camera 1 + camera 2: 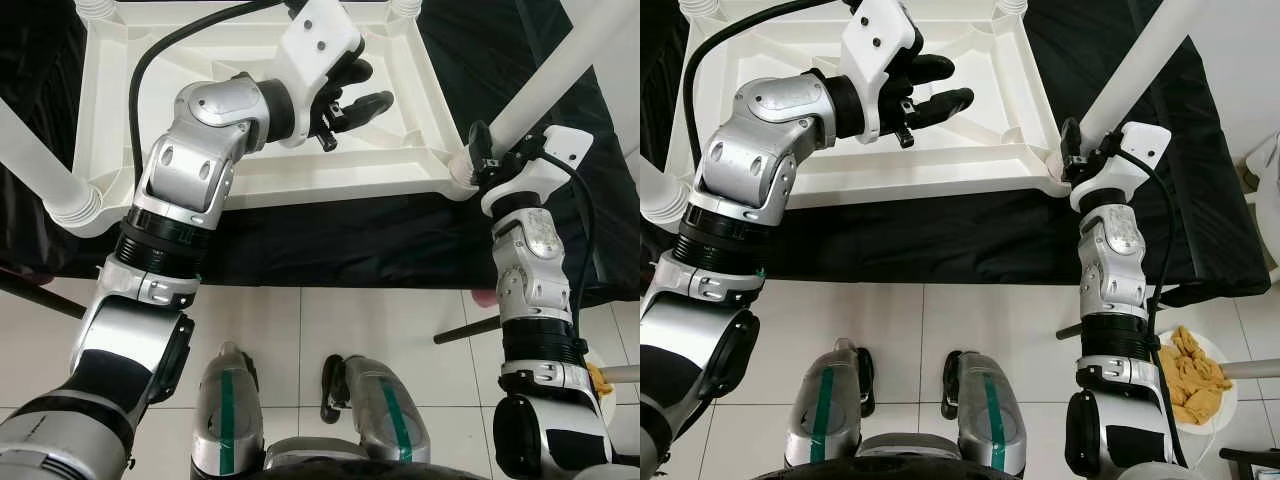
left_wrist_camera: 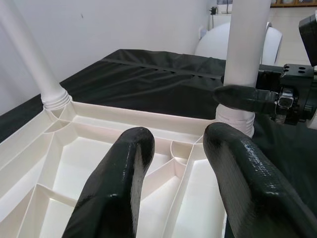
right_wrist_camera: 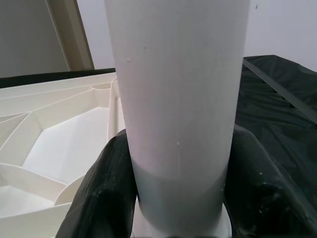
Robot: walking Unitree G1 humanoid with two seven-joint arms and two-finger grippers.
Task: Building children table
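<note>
The white plastic table top [image 1: 250, 170] lies upside down on a black cloth, its ribbed underside facing up. White legs stand in its corner sockets: the near-right leg [image 1: 545, 85] and the near-left leg [image 1: 35, 165]. My right gripper [image 1: 478, 150] is shut on the near-right leg just above its socket; in the right wrist view the leg [image 3: 178, 99] sits between both black fingers [image 3: 106, 188]. My left gripper [image 1: 368, 87] hovers open over the middle of the underside, holding nothing, its fingers [image 2: 124, 163] pointing toward the near-right corner.
The black cloth [image 1: 330, 240] covers a low platform whose front edge lies just before my feet. White tile floor [image 1: 380, 320] runs below. A white bowl of yellow pieces [image 1: 1195, 385] sits on the floor at the right. A dark rod [image 1: 465, 330] sticks out beneath the cloth.
</note>
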